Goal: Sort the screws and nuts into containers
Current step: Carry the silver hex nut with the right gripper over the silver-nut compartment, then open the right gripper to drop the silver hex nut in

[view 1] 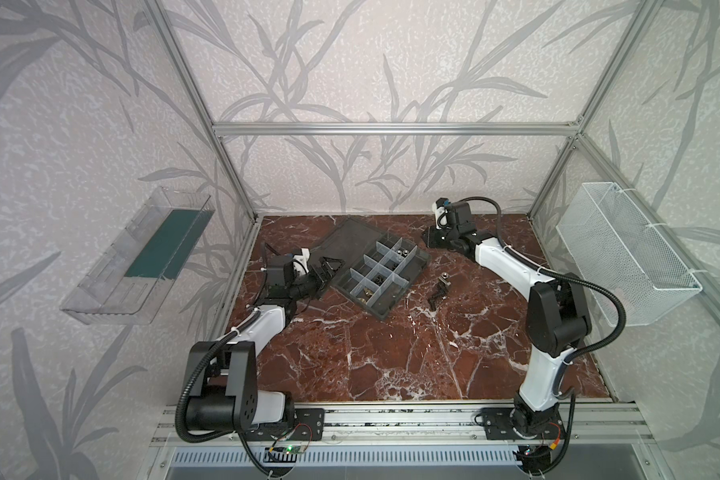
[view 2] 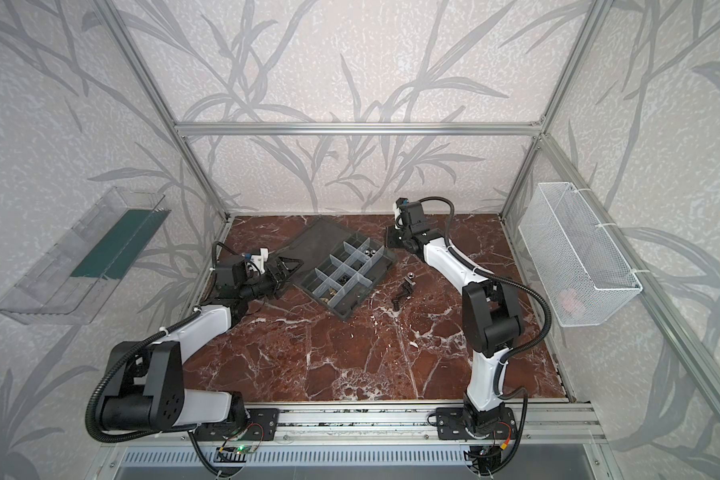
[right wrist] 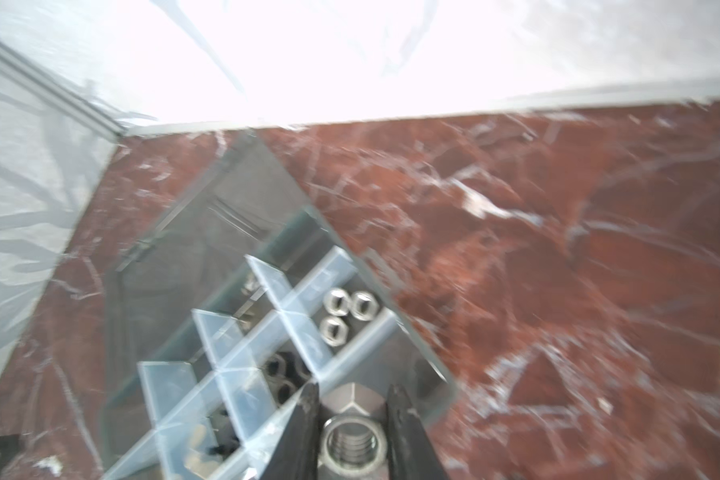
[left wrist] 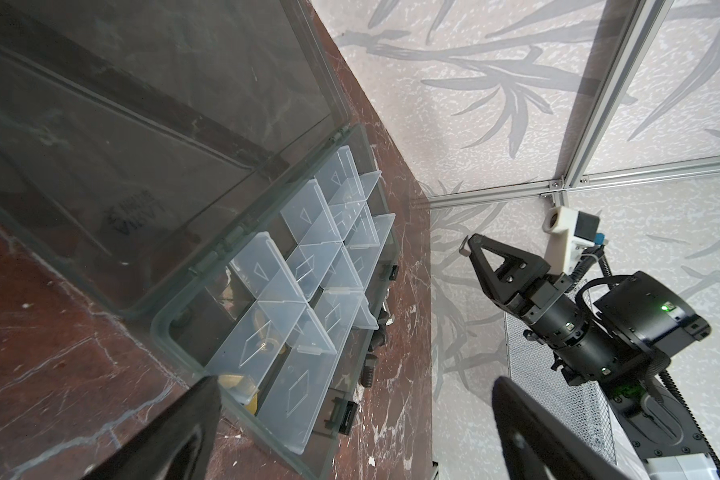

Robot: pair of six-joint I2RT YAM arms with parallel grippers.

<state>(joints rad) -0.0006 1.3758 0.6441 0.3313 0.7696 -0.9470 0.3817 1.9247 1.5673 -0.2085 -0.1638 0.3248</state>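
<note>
The containers are the divider cells of a dark grey organizer box (view 1: 381,316) (view 2: 344,316), lying with its flat lid (view 1: 346,241) open at the table's back. One cell holds three silver nuts (right wrist: 341,309), and another holds dark nuts (right wrist: 283,374). Brass nuts (left wrist: 242,384) lie in a near cell. My right gripper (view 1: 430,241) (right wrist: 354,399) is shut on a large silver nut (right wrist: 353,444) beside the box's far right corner. My left gripper (view 1: 334,266) (left wrist: 354,415) stands open and empty at the box's left edge. Loose dark screws (view 1: 436,295) (view 2: 402,293) and one silver nut (view 1: 445,275) lie on the table right of the box.
A white wire mesh basket (view 1: 628,253) hangs on the right wall. On the left wall hangs a clear plastic bin (view 1: 138,257). Aluminium frame posts stand at the back corners of the red marble table (view 1: 391,365).
</note>
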